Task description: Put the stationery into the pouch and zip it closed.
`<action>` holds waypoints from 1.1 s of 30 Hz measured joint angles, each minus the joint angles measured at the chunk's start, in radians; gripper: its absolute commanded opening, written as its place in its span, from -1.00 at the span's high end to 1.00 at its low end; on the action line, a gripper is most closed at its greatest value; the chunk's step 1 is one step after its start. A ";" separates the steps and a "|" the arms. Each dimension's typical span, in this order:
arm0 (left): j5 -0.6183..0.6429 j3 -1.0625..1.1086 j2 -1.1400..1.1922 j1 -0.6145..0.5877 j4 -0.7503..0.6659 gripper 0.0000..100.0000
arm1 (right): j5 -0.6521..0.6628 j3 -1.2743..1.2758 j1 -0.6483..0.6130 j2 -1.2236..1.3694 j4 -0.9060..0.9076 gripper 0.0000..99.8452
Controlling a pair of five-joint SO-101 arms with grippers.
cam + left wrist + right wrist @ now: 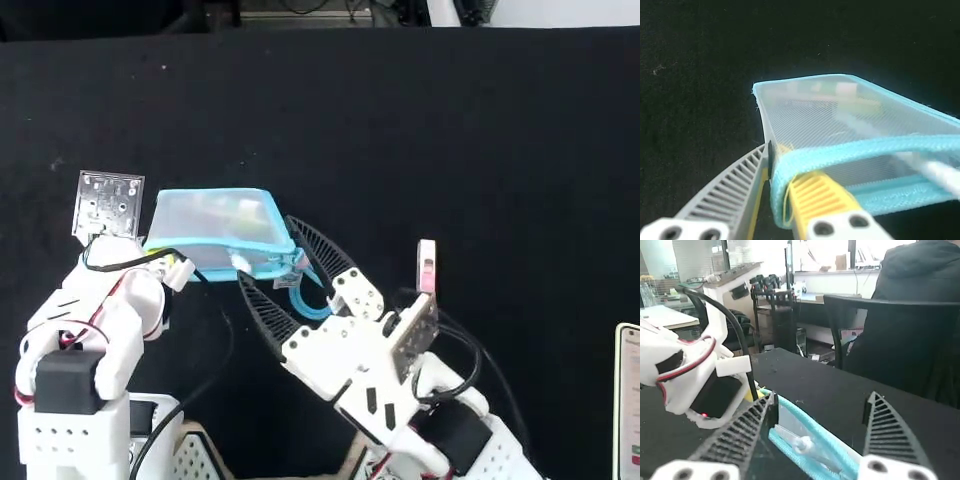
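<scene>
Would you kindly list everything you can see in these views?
pouch: one, clear mesh with light blue trim, held in the air left of centre
stationery: several pale pieces, count unclear, inside the pouch
zip pull: one, white, at the pouch's end between the fingers of the right gripper
small block: one, white and pink, on the table right of the pouch
flat item: one, white, at the table's right edge
table: one, black, beneath all
left gripper: one, yellow and grey, shut on the pouch's edge
right gripper: one, black, open astride the pouch's zip end

Translucent mesh pouch [215, 225] with turquoise trim, held in the air at 9 o'clock from the high view's centre, pale stationery [846, 91] inside
</scene>
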 measured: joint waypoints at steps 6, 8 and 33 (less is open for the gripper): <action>0.000 0.000 0.000 0.000 0.000 0.94 | 0.000 0.002 0.000 0.002 0.000 0.67; 0.000 0.000 0.000 0.000 0.000 0.94 | 0.000 0.002 0.000 0.002 0.000 0.68; 0.000 0.000 0.002 0.000 0.000 0.94 | 0.032 -0.172 0.689 0.295 0.416 0.68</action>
